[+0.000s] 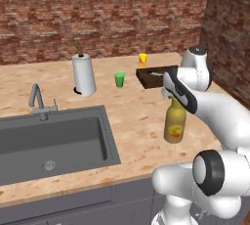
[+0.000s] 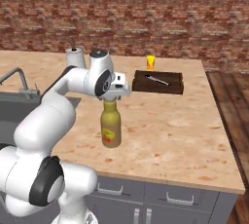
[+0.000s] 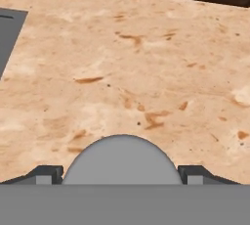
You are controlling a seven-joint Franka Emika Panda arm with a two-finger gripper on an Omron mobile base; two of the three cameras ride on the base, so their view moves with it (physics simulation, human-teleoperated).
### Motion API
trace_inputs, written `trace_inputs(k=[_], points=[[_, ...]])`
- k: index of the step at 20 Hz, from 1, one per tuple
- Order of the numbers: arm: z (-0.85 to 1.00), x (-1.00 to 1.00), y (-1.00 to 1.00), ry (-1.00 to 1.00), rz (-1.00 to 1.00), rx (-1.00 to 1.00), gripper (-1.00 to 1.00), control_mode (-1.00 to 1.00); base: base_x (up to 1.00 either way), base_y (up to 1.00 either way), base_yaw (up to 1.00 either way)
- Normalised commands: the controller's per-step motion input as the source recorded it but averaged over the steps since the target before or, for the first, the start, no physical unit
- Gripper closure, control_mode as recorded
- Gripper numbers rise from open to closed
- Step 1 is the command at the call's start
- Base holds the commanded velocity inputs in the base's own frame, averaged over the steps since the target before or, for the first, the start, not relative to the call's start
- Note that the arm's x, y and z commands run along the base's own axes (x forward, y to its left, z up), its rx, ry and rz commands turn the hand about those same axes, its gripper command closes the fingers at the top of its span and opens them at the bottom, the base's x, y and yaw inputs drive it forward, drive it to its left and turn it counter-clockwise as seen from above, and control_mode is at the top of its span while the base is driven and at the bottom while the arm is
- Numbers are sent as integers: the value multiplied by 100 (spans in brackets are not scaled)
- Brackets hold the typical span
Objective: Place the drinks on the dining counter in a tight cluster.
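A fat yellow-olive bottle [image 1: 175, 123] [image 2: 111, 128] with a red-yellow label hangs upright above the light speckled dining counter [image 1: 141, 116] [image 2: 185, 116], right of the sink. My gripper [image 1: 173, 99] [image 2: 111, 100] comes down over its top, and the bottle's base is clear of the counter. In the hand view the grey cap [image 3: 122, 160] sits between my fingertips [image 3: 49, 174], which press against both of its sides, so the gripper [image 3: 122, 174] is shut on the bottle.
A steel sink [image 1: 53, 141] with a faucet [image 1: 38, 101] lies to the left. Behind it stand a paper towel roll [image 1: 84, 75] [image 2: 75, 57], a green cup [image 1: 119, 79] and a yellow-orange cup [image 1: 142, 59] [image 2: 151, 62]. A dark board [image 1: 156, 76] [image 2: 158, 82] holds a knife.
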Motion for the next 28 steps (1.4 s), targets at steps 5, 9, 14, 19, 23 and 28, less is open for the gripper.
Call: trace_inputs(k=[5,9,14,19,23,28], points=[[-27,4,0,-3,0,0,100,-100,0,0,0],[0,47,-14,0,0,0,100,-100,0,0,0],[-8,45,-6,0,0,0,100,-100,0,0,0],[-30,7,0,0,0,0,100,-100,0,0,0],[-34,0,0,0,0,0,100,-100,0,0,0],[-37,0,0,0,0,-2,100,-100,0,0,0]])
